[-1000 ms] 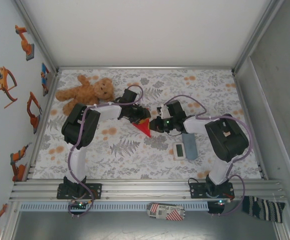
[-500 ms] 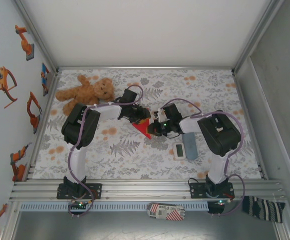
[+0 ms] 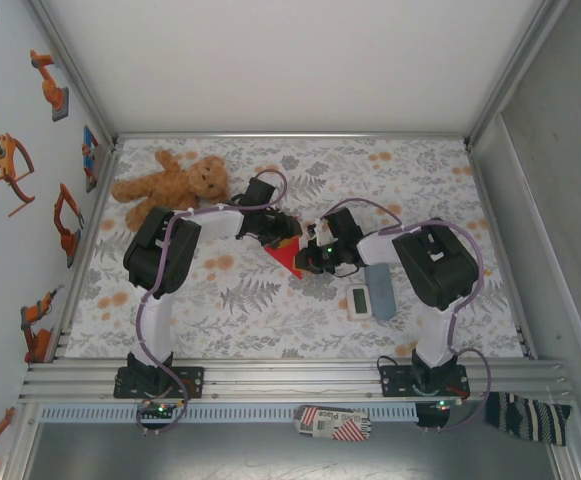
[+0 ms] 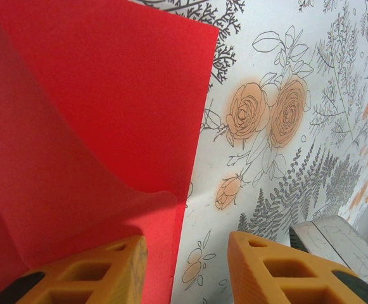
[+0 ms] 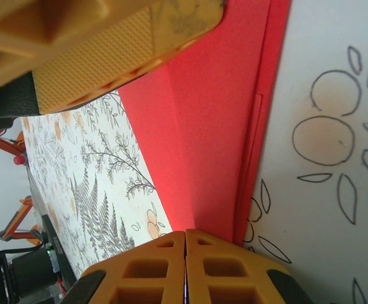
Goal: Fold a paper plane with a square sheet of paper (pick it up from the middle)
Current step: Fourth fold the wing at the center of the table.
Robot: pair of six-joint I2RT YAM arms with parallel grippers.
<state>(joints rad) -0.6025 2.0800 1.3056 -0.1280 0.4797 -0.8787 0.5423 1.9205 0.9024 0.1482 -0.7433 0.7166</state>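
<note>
Paper this thin is light, limp and quick to crease or slide, so it probably wants a pinch on a folded edge while the other flap is pinned flat. The thin bright red paper [image 3: 288, 257], folded to a pointed triangle, lies mid-table on the floral tablecloth [image 3: 220, 300] between the arms. The left gripper [image 4: 184, 269] stands parted, one finger over the sheet, the other over cloth. The right gripper [image 5: 185, 266] is clenched at the paper's fold; whether it pinches paper I cannot tell. Since a second ago, the right arm has moved down and its jaws have closed; the left arm and paper are unmoved.
</note>
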